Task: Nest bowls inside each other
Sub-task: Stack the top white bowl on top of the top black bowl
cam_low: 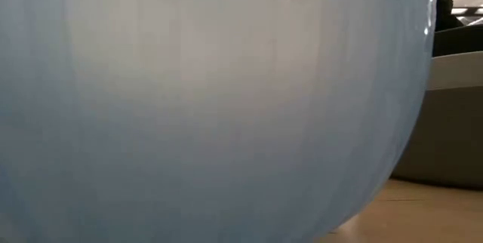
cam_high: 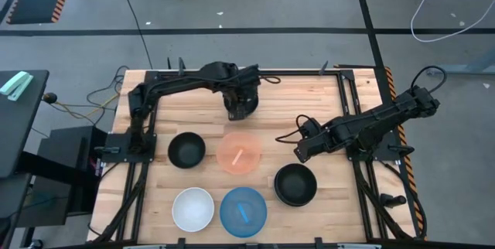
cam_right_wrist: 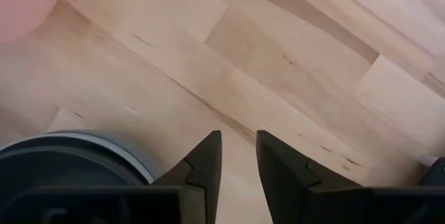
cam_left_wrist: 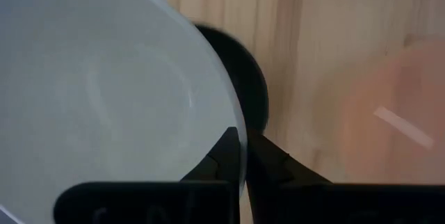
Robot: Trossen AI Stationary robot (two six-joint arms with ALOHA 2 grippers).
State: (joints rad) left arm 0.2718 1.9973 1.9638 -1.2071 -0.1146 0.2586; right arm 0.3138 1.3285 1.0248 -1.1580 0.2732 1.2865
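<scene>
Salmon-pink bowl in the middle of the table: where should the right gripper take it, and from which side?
Grip the thin rim of the salmon-pink bowl on its right edge, coming down from above with one finger inside. It sits upright and open, and the right gripper hovers on that side.

Pale blue bowl (cam_low: pixel 204 107) fills nearly whole view, curved wall close up. Wooden table (cam_low: pixel 407 216) strip at lower right. Grey room beyond.

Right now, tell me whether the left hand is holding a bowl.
Holding. The left hand is shut on the rim of a pale bowl, one finger on each side of it, in the left wrist view.
</scene>
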